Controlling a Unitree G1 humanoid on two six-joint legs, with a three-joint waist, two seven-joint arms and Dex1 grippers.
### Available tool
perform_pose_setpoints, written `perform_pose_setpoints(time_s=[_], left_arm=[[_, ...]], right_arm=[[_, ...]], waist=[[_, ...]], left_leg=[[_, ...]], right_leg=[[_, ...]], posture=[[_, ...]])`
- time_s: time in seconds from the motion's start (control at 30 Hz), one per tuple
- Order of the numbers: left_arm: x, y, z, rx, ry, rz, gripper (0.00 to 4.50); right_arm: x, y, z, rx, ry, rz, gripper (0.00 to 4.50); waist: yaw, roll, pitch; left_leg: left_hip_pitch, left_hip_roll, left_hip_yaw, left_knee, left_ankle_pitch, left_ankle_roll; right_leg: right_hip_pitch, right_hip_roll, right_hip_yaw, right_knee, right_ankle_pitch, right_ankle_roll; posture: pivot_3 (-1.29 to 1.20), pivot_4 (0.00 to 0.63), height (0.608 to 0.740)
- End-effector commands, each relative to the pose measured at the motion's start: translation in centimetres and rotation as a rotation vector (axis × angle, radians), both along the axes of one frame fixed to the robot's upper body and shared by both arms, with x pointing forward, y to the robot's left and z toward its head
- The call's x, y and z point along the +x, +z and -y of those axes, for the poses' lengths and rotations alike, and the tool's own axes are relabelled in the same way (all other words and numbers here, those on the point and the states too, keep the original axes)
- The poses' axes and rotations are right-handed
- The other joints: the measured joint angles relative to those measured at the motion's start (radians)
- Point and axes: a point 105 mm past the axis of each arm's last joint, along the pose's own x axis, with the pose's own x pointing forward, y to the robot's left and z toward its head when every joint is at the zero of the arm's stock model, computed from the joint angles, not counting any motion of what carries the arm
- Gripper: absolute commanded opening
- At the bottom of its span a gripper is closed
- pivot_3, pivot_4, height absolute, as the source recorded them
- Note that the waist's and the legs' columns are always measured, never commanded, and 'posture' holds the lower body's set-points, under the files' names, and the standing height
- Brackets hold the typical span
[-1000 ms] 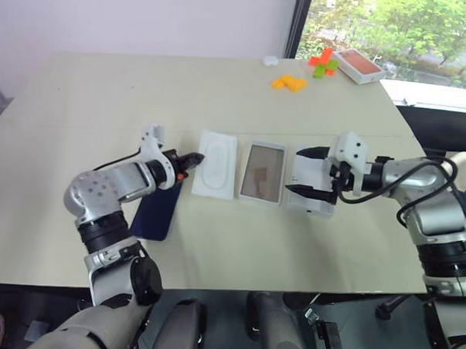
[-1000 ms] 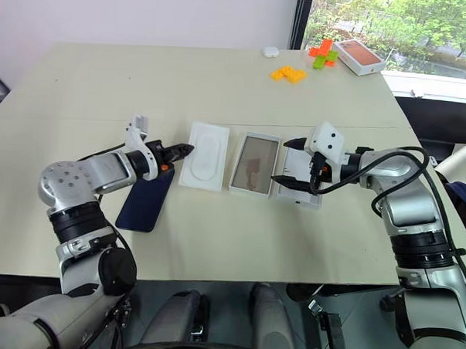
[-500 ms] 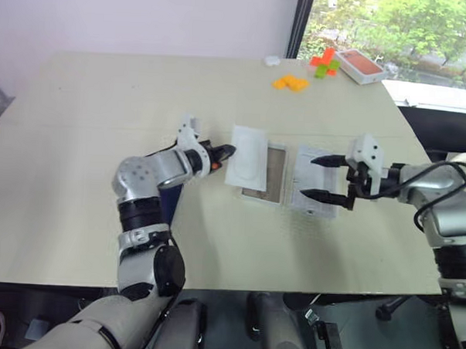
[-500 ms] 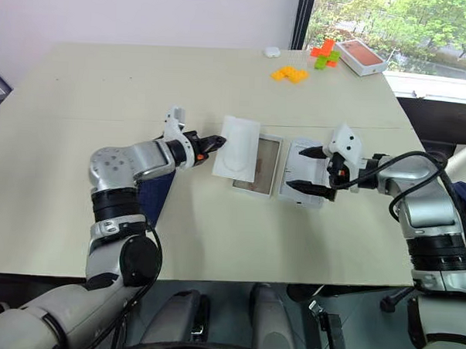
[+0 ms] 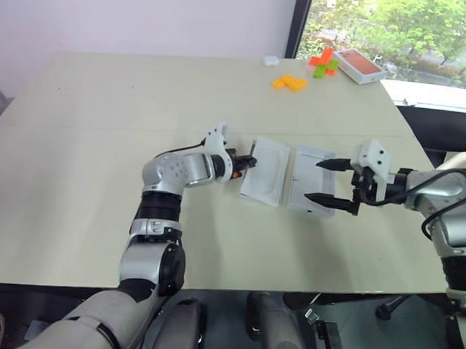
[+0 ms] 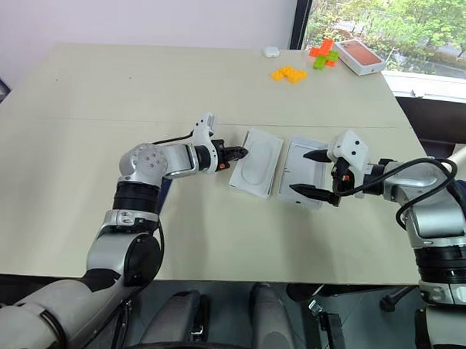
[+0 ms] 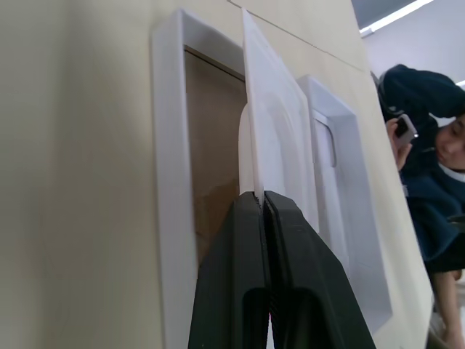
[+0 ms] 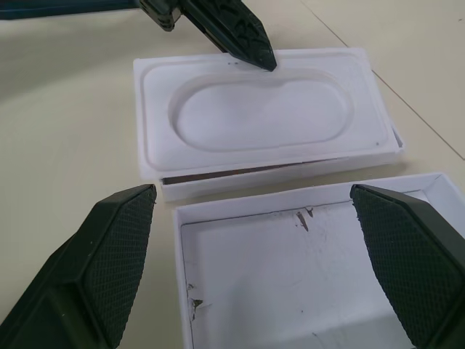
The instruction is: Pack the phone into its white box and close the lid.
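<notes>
My left gripper (image 5: 249,161) is shut on the near-left edge of a flat white insert (image 5: 265,172) with an oval recess. It holds the insert tilted over the white box (image 7: 168,145), whose brownish floor shows underneath. The lid (image 5: 310,182) lies open side up just right of the box. Around the lid's right end, my right gripper (image 5: 318,180) stands wide open with nothing held. The phone (image 6: 164,193) is dark blue and lies left of the box, mostly hidden behind my left arm.
An orange-topped white box (image 5: 360,66), coloured blocks (image 5: 289,83) and a small white object (image 5: 270,60) sit at the table's far right. A person (image 7: 436,145) holding a phone sits beyond the table's right side. A pale chair stands at the right edge.
My left gripper has carried the insert to the right, from beside the phone to over the white box. The right gripper has drawn back a little to the right, still open.
</notes>
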Motion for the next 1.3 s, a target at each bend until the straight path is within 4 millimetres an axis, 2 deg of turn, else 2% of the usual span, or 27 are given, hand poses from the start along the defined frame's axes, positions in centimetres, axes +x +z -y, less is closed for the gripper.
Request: perform_pose_setpoints(time_s=[0.03, 0.23, 0.57, 0.67, 0.9, 1.1, 1.3], left_arm=[[0.8, 2.2, -0.2, -0.027, 0.021, 0.064, 0.01], [0.6, 1.3, 0.0, -0.016, 0.008, 0.047, 0.01], [0.2, 1.1, 1.1, -0.022, -0.015, 0.041, 0.01], [0.1, 1.2, 1.3, -0.048, -0.024, 0.032, 0.9], [-0.2, 1.9, 1.2, -0.032, -0.033, 0.05, 4.35], [-2.4, 2.3, 1.8, 0.019, -0.155, 0.052, 4.43], [-3.1, 3.5, 1.6, 0.025, -0.177, 0.097, 4.43]], right_arm=[[-0.1, 1.6, 0.3, -0.001, -0.004, 0.062, 4.5], [0.2, 1.7, 0.1, -0.001, -0.004, 0.073, 4.5], [0.3, 1.8, 0.2, -0.008, -0.009, 0.086, 4.5], [0.4, 1.8, 0.3, -0.009, -0.012, 0.089, 4.5], [0.5, 1.7, 0.3, -0.01, -0.013, 0.092, 4.5], [0.7, 1.7, 0.1, -0.008, -0.009, 0.097, 4.5], [0.9, 1.7, 0.0, -0.005, -0.002, 0.101, 4.5]], waist=[[0.0, 0.0, 0.0], [0.0, 0.0, 0.0], [-0.001, 0.0, 0.0], [0.0, 0.0, 0.0], [-0.001, 0.0, 0.0], [-0.001, 0.0, 0.0], [-0.001, 0.0, 0.0]], left_leg=[[0.0, 0.0, 0.0, 0.0, 0.0, 0.0], [0.0, 0.0, 0.0, 0.0, 0.0, 0.0], [0.0, 0.0, 0.0, 0.0, 0.0, 0.0], [0.0, 0.0, 0.0, 0.0, 0.0, 0.0], [0.0, 0.0, 0.0, 0.0, 0.0, 0.0], [0.0, 0.0, 0.0, 0.0, 0.0, 0.0], [0.0, 0.0, 0.0, 0.0, 0.0, 0.0]], right_leg=[[0.0, 0.0, 0.0, 0.0, 0.0, 0.0], [0.0, 0.0, 0.0, 0.0, 0.0, 0.0], [0.0, 0.0, 0.0, 0.0, 0.0, 0.0], [0.0, 0.0, 0.0, 0.0, 0.0, 0.0], [0.0, 0.0, 0.0, 0.0, 0.0, 0.0], [0.0, 0.0, 0.0, 0.0, 0.0, 0.0], [0.0, 0.0, 0.0, 0.0, 0.0, 0.0]], posture=[[0.0, 0.15, 0.74], [0.0, 0.15, 0.74], [0.0, 0.15, 0.74], [0.0, 0.15, 0.74], [0.0, 0.15, 0.74], [0.0, 0.15, 0.74], [0.0, 0.15, 0.74]])
